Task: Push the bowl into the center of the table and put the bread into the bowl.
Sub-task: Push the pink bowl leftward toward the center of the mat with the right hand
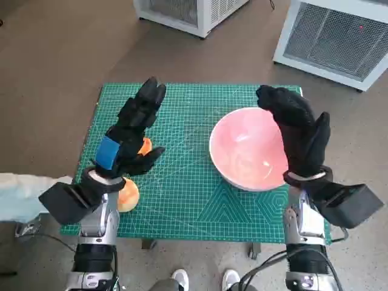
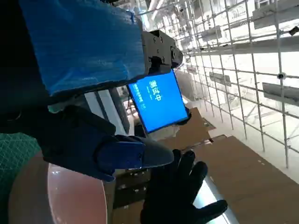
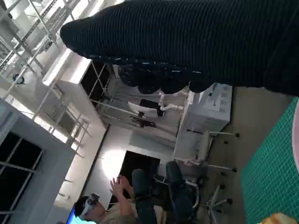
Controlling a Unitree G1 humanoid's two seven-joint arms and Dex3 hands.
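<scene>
A pink bowl [image 1: 245, 151] stands on the right half of the green mat [image 1: 182, 182]; its rim also shows in the left wrist view [image 2: 56, 196]. My right hand [image 1: 300, 136], gloved and with fingers stretched out, hovers by the bowl's right rim and holds nothing; it appears in the left wrist view too [image 2: 182, 198]. My left hand [image 1: 130, 130] hovers over the mat's left side, fingers spread and empty. A pale round piece of bread [image 1: 128, 195] lies near the mat's front left, half under my left wrist. Something orange [image 1: 145, 145] peeks out behind the left hand.
Two white machines [image 1: 327, 36] stand on the floor beyond the table. A pale cloth [image 1: 21, 194] lies to the left of the table. Shoes [image 1: 179, 277] show at its near edge. A person [image 3: 103, 210] sits far off in the right wrist view.
</scene>
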